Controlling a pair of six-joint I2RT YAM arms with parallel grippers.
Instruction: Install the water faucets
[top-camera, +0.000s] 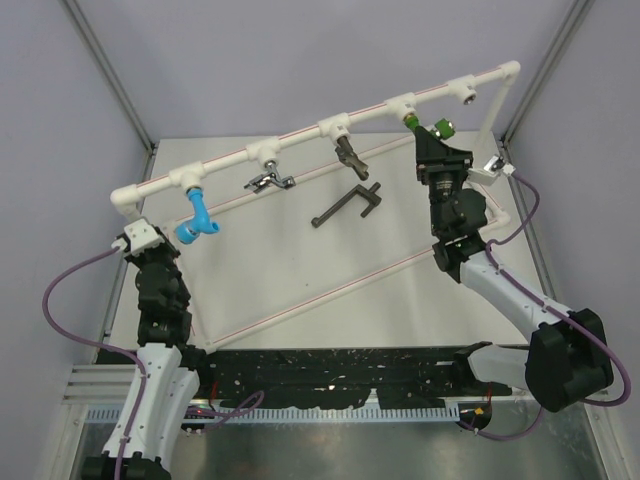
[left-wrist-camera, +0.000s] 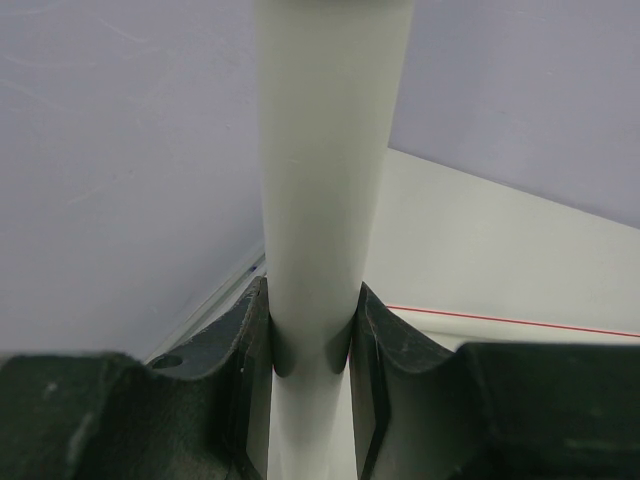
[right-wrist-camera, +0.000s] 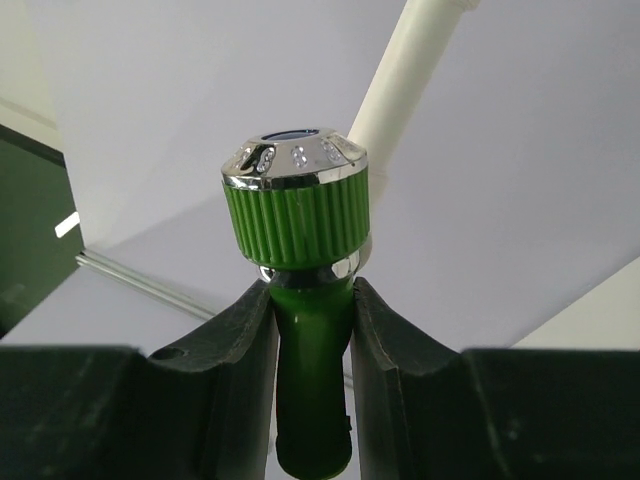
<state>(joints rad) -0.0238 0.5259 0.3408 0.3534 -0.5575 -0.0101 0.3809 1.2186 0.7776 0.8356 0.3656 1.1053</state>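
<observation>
My right gripper (top-camera: 436, 143) is shut on the green faucet (top-camera: 428, 126) at the fourth tee socket of the white pipe frame (top-camera: 300, 133). In the right wrist view my fingers (right-wrist-camera: 250, 340) clamp the green faucet's stem (right-wrist-camera: 313, 350) just below its ribbed, chrome-capped knob. The blue faucet (top-camera: 196, 222), silver chrome faucet (top-camera: 268, 181) and dark bronze faucet (top-camera: 349, 153) hang at the first three sockets. The dark T-handled faucet (top-camera: 348, 204) lies loose on the table. My left gripper (top-camera: 137, 226) is shut on the frame's left post (left-wrist-camera: 325, 200).
The far-right tee socket (top-camera: 462, 92) holds nothing. The frame's lower rails with red stripes (top-camera: 330, 291) run across the table. A black perforated strip (top-camera: 330, 375) lies along the near edge. Grey walls close in the back and sides.
</observation>
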